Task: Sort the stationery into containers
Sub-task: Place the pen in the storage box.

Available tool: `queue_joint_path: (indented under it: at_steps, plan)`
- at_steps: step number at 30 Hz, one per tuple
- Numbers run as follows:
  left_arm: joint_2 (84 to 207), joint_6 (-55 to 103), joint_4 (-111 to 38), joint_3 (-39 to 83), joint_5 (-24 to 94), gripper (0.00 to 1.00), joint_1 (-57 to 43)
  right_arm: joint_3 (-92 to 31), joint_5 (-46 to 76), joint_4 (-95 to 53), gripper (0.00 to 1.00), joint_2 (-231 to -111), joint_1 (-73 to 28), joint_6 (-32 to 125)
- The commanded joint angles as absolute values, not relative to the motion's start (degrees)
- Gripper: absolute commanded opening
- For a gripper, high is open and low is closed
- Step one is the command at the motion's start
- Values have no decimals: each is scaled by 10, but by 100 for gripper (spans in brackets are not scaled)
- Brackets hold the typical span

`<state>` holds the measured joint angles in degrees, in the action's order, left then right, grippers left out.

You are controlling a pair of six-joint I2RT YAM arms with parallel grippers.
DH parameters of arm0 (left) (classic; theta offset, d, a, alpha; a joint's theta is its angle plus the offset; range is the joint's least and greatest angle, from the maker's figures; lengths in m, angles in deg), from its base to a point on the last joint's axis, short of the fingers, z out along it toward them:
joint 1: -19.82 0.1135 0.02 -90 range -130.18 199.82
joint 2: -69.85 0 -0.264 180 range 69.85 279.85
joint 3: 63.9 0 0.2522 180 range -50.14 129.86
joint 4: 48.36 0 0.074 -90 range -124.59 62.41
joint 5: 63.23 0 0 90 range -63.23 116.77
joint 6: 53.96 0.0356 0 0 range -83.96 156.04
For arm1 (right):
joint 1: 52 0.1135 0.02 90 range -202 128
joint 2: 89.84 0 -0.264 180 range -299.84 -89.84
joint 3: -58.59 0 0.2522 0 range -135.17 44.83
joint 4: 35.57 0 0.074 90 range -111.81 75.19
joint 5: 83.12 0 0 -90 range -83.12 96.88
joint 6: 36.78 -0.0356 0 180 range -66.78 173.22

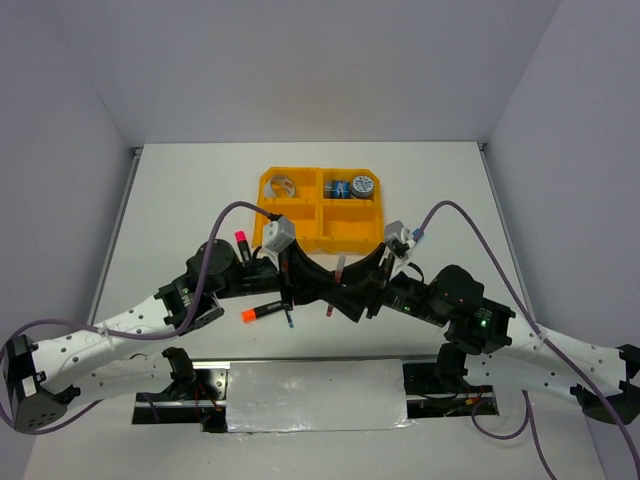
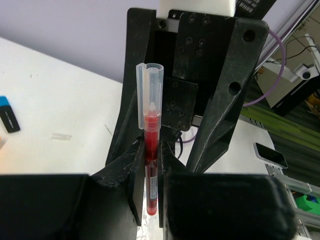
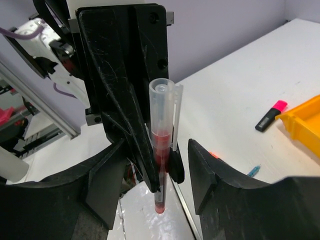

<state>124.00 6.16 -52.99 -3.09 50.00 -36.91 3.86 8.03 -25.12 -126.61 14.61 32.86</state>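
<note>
Clenches the red pen (image 2: 151, 132) upright in the left gripper (image 2: 151, 186); shows the right gripper (image 3: 157, 172) unclenched, jaws spread either side of that pen.

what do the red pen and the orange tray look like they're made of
Red pen: probably clear, glossy plastic; the red ink shows through the barrel, and the cap is see-through. Orange tray: probably moulded opaque plastic, evenly coloured with thin dividing walls; it is too small in view to judge its sheen.
</note>
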Motion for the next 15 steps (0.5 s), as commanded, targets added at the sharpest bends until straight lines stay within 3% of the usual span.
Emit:
queue_joint_path:
  at_steps: [1,4,11,15]
  plan:
    - [1247,75,-563,-7,513,0,-373,41,75,-270,57,-1254,151,333]
    - [1250,74,-559,-9,495,0,-373,35,78,-265,51,-1244,151,339]
    - [1221,64,-573,-10,432,0,-374,73,122,-269,79,-1258,151,329]
    - [1214,65,-577,0,424,0,-374,105,127,-289,79,-1251,151,319]
